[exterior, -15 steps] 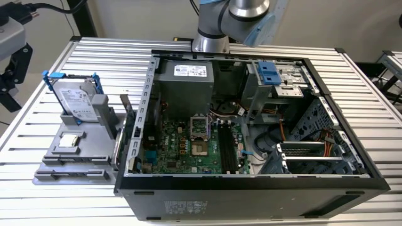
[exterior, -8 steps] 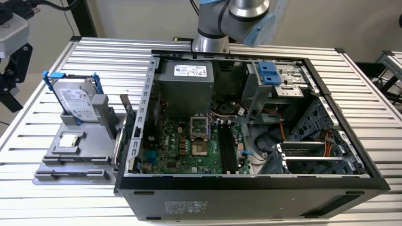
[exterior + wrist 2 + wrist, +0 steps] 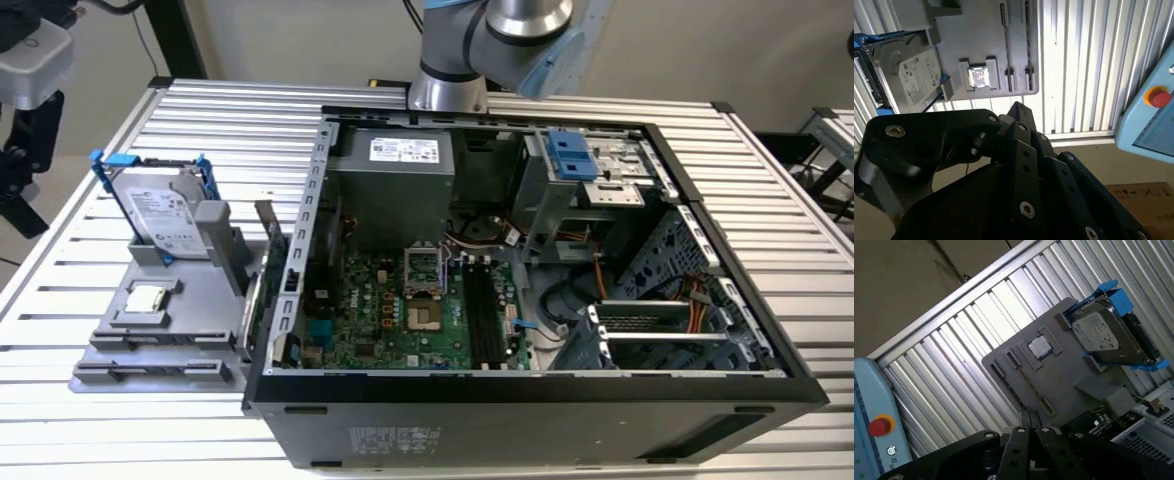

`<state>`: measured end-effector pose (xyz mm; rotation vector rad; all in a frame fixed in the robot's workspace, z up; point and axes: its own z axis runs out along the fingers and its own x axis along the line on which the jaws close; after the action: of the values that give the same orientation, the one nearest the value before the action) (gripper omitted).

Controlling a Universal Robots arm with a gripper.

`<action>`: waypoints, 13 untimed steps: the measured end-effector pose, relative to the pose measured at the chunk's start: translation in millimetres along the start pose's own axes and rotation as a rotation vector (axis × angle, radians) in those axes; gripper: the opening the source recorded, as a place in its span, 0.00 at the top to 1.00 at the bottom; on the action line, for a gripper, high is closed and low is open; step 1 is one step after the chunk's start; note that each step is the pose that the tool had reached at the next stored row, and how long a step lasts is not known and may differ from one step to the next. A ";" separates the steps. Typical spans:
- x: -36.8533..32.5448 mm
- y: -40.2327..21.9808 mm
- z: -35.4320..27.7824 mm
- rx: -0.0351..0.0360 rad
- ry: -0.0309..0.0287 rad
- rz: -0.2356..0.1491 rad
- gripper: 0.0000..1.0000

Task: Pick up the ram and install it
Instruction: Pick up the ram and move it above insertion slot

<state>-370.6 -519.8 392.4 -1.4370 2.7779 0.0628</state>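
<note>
Two long dark strips lie side by side in the memory slots (image 3: 489, 312) of the motherboard (image 3: 387, 320), just to the exterior view's right of the processor socket (image 3: 420, 275). I cannot tell whether either strip is the ram. The narrow holder slots (image 3: 1003, 40) (image 3: 1021, 387) on the gray tray (image 3: 200, 335) (image 3: 979, 30) (image 3: 1064, 370) each hold a thin dark stick. In both wrist views the gripper (image 3: 1016, 106) (image 3: 1027, 415) has its black linkages drawn together to a single tip, closed, with nothing seen between or beyond the tips; the tray lies past that tip. On the tray a small square silver processor chip (image 3: 147, 298) (image 3: 978, 77) (image 3: 1039, 346) rests flat in its recess, and a silver hard drive (image 3: 167, 215) (image 3: 916, 75) (image 3: 1099, 332) stands in a blue frame. The tray sits on the slatted table (image 3: 80, 430) (image 3: 1079, 60) (image 3: 954, 365) at the exterior view's left of the open computer case (image 3: 534, 388), with the arm (image 3: 501, 40) rising behind the case.
</note>
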 end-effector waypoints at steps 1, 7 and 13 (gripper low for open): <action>0.0 0.0 0.0 -0.0006 0.0006 -0.018 1.00; 0.0 0.0 0.0 -0.0034 0.0035 -0.128 1.00; -0.1 0.0 -0.1 0.0011 0.0026 -0.213 1.00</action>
<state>-370.5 -519.8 392.6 -1.7234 2.6072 0.0567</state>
